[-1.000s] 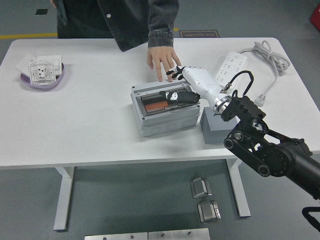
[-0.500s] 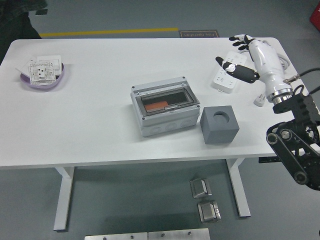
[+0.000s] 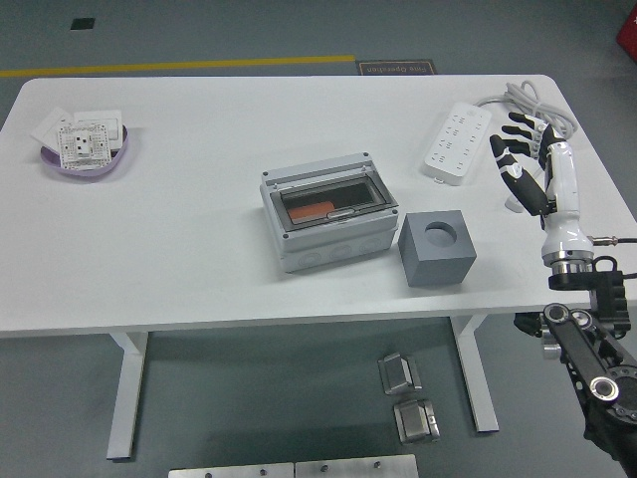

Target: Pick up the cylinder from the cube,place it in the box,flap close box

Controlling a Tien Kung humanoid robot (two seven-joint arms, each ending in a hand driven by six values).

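Seemingly, the task is finished: the grey plastic box (image 3: 328,222) is seen flap-closed on the white surface (image 3: 199,249), presumably holding the unseen cylinder; the grey cube (image 3: 436,249) is left empty, and the right robot hand (image 3: 526,159) is held spread, holding nothing.

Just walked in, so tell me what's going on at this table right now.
Nothing is being handled at this moment. The robot's right hand is raised at the table's right side, near the power strip, fingers spread and empty. The grey box sits mid-table with its clear flap down and something orange showing inside. The grey cube beside it has an empty round hole on top. No cylinder shows. A purple dish holding socket plates sits far left.
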